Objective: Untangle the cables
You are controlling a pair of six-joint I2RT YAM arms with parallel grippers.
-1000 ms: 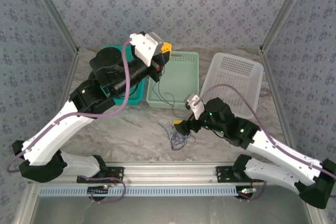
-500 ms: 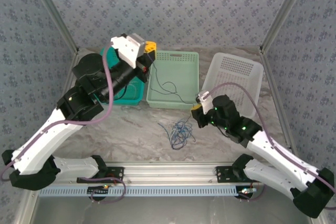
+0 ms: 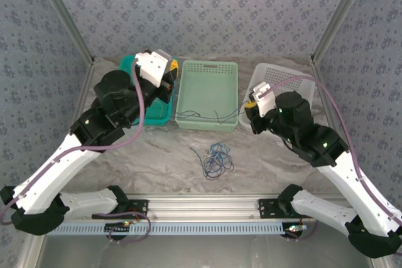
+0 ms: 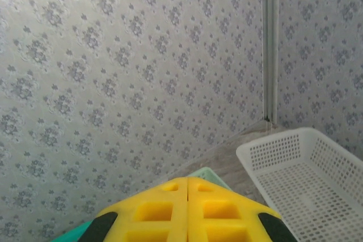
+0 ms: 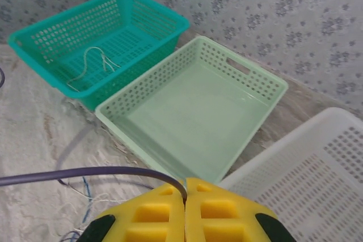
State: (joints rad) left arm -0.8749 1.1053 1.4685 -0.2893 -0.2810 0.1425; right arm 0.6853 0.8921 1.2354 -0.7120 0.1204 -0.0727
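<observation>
Nearest the arm bases, the blue cable (image 3: 215, 159) lies in a loose tangle on the table (image 3: 157, 149), just short of the baskets and touching neither gripper. A step further out, the dark cable (image 3: 207, 116) stretches sideways over the near end of the light green basket (image 3: 207, 67). Its right end runs straight into the right gripper (image 3: 249, 103), whose yellow fingers are pinched tight on it, as the right wrist view makes plain. That gripper hangs at the gap between the green basket and the white basket (image 3: 289, 80). Over on the left, the teal basket (image 3: 129, 61) holds the whitish cable (image 5: 93, 60), looped on its floor. Above its far right corner sits the left gripper (image 3: 167, 72), fingers pressed together, nothing to be seen between them, its camera looking up at the patterned wall (image 4: 142, 55).
</observation>
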